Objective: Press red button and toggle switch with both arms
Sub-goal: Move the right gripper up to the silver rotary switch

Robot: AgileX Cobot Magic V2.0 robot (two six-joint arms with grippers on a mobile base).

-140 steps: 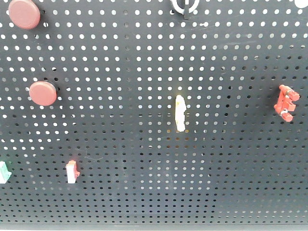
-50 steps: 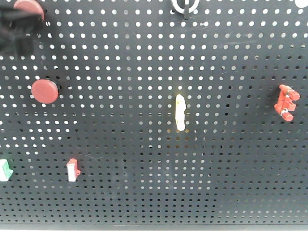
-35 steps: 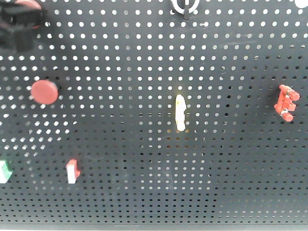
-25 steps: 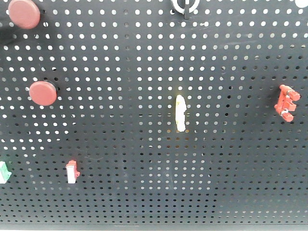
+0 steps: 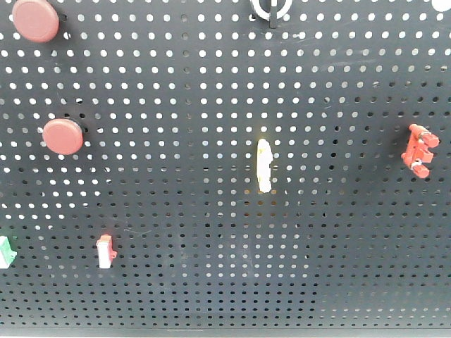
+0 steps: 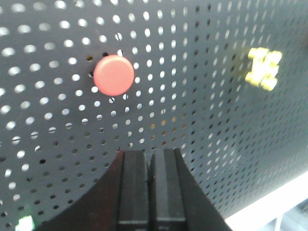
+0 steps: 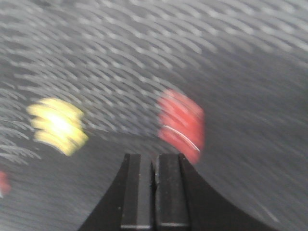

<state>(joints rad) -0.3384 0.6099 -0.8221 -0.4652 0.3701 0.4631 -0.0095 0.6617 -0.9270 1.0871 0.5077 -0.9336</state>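
Two round red buttons sit on the black pegboard (image 5: 211, 84) in the front view, one at the top left (image 5: 35, 20) and one below it (image 5: 63, 136). The toggle switch (image 5: 271, 8), a white ring with a black lever, is cut off by the top edge. Neither gripper shows in the front view. In the left wrist view my left gripper (image 6: 150, 156) is shut and empty, off the board and below a red button (image 6: 113, 74). The right wrist view is motion-blurred. My right gripper (image 7: 155, 159) is shut and empty, just below a red clip-like part (image 7: 182, 124).
The board also carries a yellow part (image 5: 264, 165) at its middle, a red clip (image 5: 419, 150) at the right, a small red-and-white switch (image 5: 106, 251) and a green-and-white one (image 5: 5, 252) at the lower left. Yellow parts also show in both wrist views (image 6: 263, 68) (image 7: 57, 125).
Earlier a dark arm partly covered the top-left red button in the front view. It has since withdrawn out of that view, and the button is uncovered. The board jolted slightly and settled.
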